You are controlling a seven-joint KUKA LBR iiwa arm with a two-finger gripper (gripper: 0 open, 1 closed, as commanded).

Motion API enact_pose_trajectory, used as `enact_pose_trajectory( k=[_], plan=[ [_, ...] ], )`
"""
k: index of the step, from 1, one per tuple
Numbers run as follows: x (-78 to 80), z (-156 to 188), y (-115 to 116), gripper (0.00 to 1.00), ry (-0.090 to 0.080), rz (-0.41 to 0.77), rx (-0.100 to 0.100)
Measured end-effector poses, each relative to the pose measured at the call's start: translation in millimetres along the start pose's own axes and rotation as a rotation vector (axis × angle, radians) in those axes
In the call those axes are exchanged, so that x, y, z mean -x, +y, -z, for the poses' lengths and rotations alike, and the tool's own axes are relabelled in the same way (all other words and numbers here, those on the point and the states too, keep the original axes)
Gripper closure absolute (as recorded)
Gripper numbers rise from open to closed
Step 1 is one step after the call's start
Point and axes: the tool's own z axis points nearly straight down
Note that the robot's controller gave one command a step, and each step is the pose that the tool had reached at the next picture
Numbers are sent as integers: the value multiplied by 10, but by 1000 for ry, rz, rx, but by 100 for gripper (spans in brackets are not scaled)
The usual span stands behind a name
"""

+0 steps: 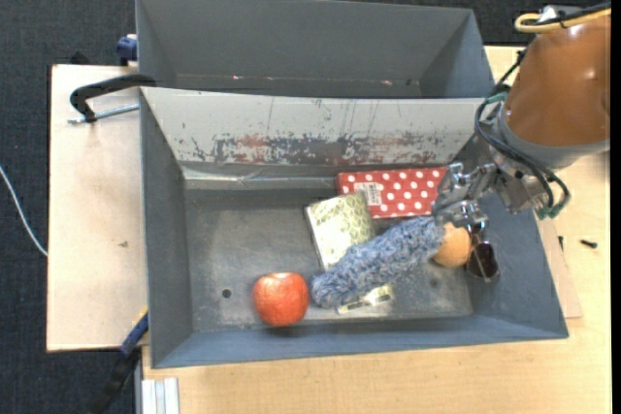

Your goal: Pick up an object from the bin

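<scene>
Much open floor (225, 238) left, claw (468, 216) over orange ball (451, 252) near right wall (526, 278), grip unclear

Small round orange ball (450, 250): on the floor of the bin (165, 238) at the right, just nearer than the gripper (464, 207). Touching the right end of a fuzzy blue-grey knitted cloth (376, 264), stretched slantwise toward the near left. Just right of the ball, a dark glossy item (483, 263), kind unclear, by the right wall. Well apart at near left, a red apple (281, 298).
</scene>
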Motion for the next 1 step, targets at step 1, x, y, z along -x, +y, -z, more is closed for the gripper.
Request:
enact_pose_trajectory(
  k=[1],
  plan=[
    [-3,-39,36,100,4,-29,1]
  ],
)
